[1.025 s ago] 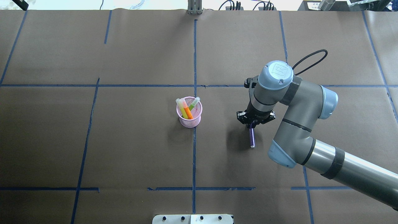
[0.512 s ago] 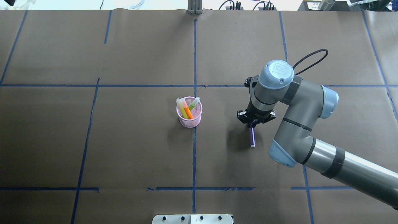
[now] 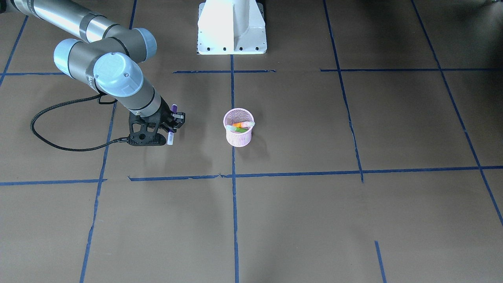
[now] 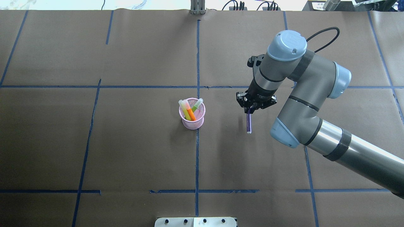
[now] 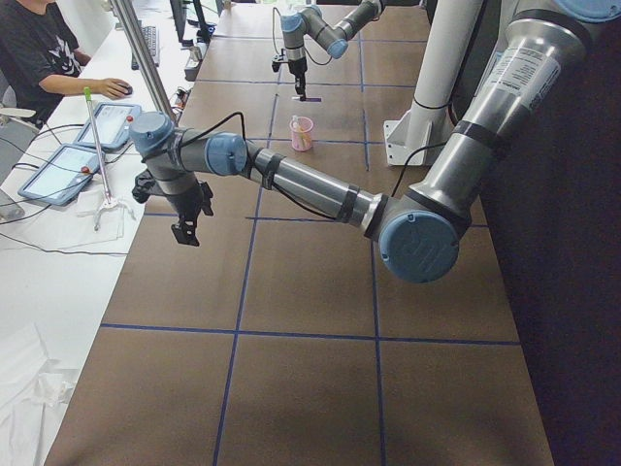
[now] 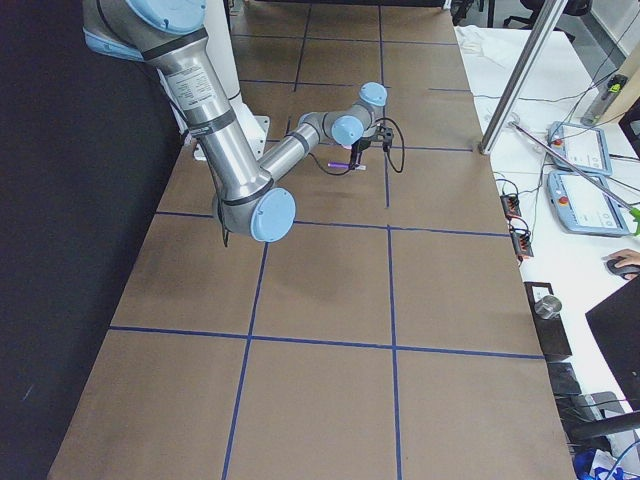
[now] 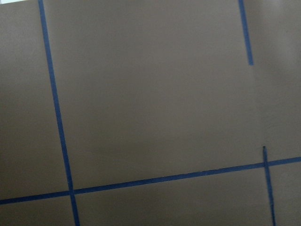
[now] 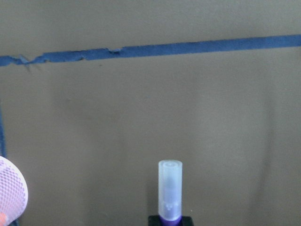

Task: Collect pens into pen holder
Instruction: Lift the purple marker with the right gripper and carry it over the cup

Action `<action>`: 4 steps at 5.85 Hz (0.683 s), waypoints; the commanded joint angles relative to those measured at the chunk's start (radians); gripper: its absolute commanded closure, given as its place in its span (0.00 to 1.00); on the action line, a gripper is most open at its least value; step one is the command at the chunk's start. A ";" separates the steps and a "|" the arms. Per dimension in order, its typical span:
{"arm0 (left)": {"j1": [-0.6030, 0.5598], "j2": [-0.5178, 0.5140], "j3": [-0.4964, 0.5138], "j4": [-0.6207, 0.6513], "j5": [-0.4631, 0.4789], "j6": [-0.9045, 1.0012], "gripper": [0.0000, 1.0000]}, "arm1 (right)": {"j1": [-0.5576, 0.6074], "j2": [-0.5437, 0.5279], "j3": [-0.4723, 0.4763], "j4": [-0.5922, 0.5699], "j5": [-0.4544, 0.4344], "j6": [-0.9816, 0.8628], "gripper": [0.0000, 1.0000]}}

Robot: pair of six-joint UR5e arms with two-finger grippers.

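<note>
Presently the purple pen [image 4: 248, 123] is clamped at its purple end between the closed fingers of the right gripper [image 4: 250, 110], with its pale translucent end pointed away from the robot's base [image 3: 232, 27]. In the right wrist view the pale end is seen projecting straight out ahead of the jaws, and the rim of the pen holder [image 4: 192, 125] is just caught at the lower left corner. The pen appears to be held clear of the table [image 4: 126, 142], level with the pen holder and well apart from it on the robot's right. Brown paper is seen between the two. The pen holder is stood upright on a blue tape line [image 4: 197, 157].

Four pens are counted. Three are leaned inside the pen holder with their pale ends up above the rim: a yellow-green pen [image 4: 185, 112], an orange pen [image 4: 191, 113] and a green pen [image 4: 196, 106]. The fourth is the purple one. One pen holder is seen.

The left gripper [image 5: 182, 231] is seen only from the side, far from the pen holder toward the table's left end; it is open.
</note>
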 commanded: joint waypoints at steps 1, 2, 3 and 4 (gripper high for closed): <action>-0.014 0.046 0.194 -0.211 -0.003 0.041 0.00 | 0.007 0.089 0.002 -0.088 -0.001 0.014 1.00; -0.014 0.070 0.222 -0.218 -0.003 0.056 0.00 | 0.006 0.130 0.002 -0.108 -0.003 0.037 1.00; -0.014 0.102 0.222 -0.251 -0.003 0.061 0.00 | 0.004 0.167 0.000 -0.108 -0.004 0.081 1.00; -0.014 0.113 0.220 -0.265 -0.004 0.055 0.00 | -0.014 0.195 -0.006 -0.095 -0.006 0.120 1.00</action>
